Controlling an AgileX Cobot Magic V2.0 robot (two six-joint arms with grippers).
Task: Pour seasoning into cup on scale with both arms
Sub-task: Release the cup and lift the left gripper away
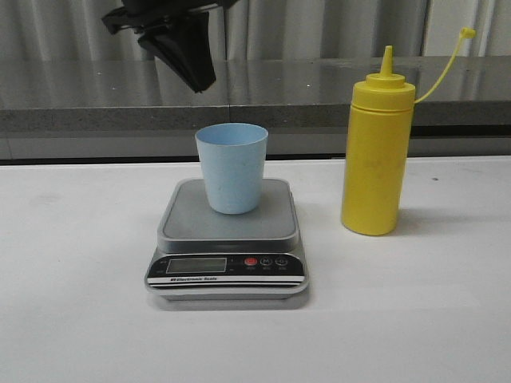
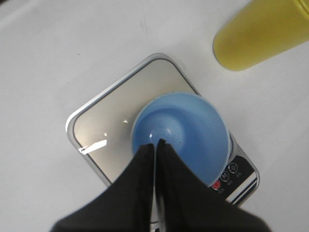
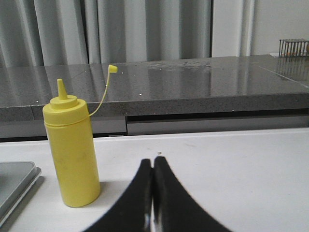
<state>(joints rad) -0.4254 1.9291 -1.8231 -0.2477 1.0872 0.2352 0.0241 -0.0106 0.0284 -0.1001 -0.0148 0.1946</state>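
Table [image 1: 72, 319]: white; it carries the scale and the bottle side by side.
Scale [image 1: 227, 219]: silver platform, black panel facing the front camera; display too small to read.
Seasoning [image 1: 375, 152]: yellow squeeze bottle standing upright on the table, just to the right of the scale, apart from it; cap off the nozzle, dangling on its strap.
Cup [image 1: 232, 166]: pale blue, upright near the middle of the platform, looks empty.
Left pincer [image 2: 155, 145]: fingers pressed together on nothing, hanging above the cup.
Right pincer [image 3: 153, 162]: fingers also together, empty, well above the table and aimed just beside the bottle.
Risk: with fingers closed, the right pincer would likely shove and topple the tall bottle instead of gripping it; a descending left pincer could knock the light cup off the platform.
View difference: the left wrist view shows the cup's bare inside; the front view alone shows the left pincer's height above the cup.
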